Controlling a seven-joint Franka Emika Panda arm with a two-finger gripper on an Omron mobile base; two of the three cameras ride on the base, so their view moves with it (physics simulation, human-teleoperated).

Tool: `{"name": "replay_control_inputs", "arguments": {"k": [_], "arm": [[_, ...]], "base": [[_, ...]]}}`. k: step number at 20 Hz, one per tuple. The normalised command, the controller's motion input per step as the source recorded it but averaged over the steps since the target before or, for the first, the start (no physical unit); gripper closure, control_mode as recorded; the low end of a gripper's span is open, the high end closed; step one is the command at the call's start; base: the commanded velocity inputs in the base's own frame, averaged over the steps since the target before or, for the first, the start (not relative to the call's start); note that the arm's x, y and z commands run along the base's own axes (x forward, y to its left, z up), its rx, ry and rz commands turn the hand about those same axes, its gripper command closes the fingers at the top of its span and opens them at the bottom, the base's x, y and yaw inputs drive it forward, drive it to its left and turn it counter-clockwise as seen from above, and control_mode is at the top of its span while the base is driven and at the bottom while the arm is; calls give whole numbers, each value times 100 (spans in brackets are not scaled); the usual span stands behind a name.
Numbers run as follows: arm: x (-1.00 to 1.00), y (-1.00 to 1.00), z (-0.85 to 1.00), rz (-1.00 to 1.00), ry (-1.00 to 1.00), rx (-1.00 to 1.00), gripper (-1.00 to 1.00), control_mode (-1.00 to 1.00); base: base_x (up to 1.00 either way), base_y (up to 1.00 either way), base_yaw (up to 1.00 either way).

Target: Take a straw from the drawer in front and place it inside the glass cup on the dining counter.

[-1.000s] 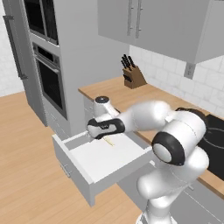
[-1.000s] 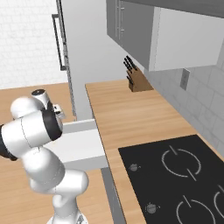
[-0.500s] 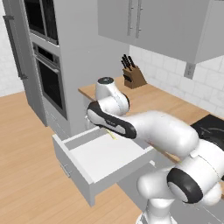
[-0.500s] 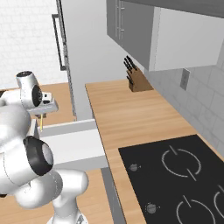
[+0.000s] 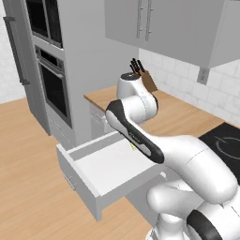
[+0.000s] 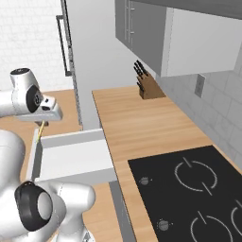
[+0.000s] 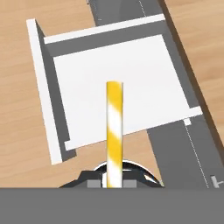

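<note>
Gripper (image 6: 43, 124) clamped on the straw (image 7: 114, 131), now lifted higher above the open drawer (image 7: 118, 87)

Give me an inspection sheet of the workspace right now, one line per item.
Surface: wooden counter along the tiled wall, bare near the drawer.
Job's things: drawer pulled open, pale inside bare; straw, yellow and white striped, lifted above it.
Clutter: knife block at the counter's far end.
Pincer: pincer shut on the straw.
Cables: nothing seen.
Surroundings: black cooktop, wall oven, grey upper cabinets, wooden floor.
</note>
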Motion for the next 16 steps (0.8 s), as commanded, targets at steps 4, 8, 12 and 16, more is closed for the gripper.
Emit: {"name": "replay_control_inputs", "arguments": {"k": [4,8,12,16], "arm": [[-38,-4,7,-7,-3,1,100,100],[0,0,0,0,0,0,100,100],[0,0,0,0,0,0,100,100],[0,0,0,0,0,0,100,100]], "base": [[-50,8,-5],[-100,91,-3],[-62,100,0],[-1,100,10]]}}
